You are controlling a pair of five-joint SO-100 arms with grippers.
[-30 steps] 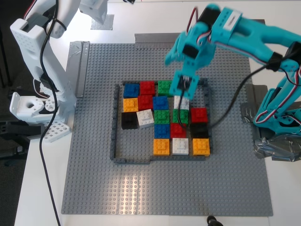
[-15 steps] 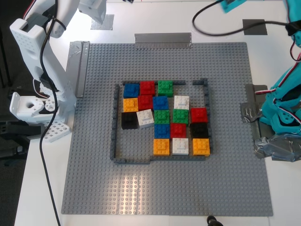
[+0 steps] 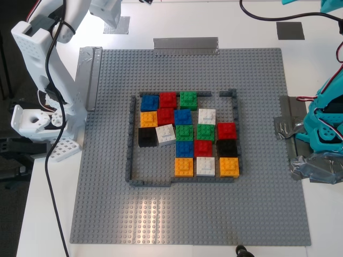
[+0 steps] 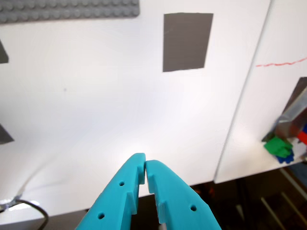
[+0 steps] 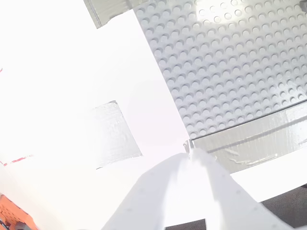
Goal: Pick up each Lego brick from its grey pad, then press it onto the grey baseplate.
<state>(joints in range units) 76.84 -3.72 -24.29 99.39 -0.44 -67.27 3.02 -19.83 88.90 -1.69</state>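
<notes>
The grey baseplate [image 3: 107, 187] fills the middle of the exterior view. Several coloured bricks sit on it inside a dark frame, among them a white brick [image 3: 207, 116], a tilted white brick [image 3: 165, 134] and a red brick [image 3: 167, 99]. My first gripper [image 4: 145, 168], teal, is shut and empty over the white table, short of a bare grey pad [image 4: 187, 42], which also shows in the exterior view [image 3: 290, 30]. My second gripper [image 5: 189, 151], white, is shut and empty beside the baseplate's corner [image 5: 230, 62], near another bare grey pad [image 5: 108, 134].
A thin dark-grey brick frame [image 3: 130, 139] rings the bricks. Silver tape strips [image 3: 185, 44] [image 3: 92, 69] hold the plate's edges. The teal arm's base [image 3: 324, 128] stands at the exterior view's right, the white arm's base [image 3: 37, 118] and a black cable [image 3: 51, 176] at its left.
The teal arm has let go of the white brick inside the frame and swung up and away to the exterior view's top right. The brick stays on the plate. The white arm has not moved.
</notes>
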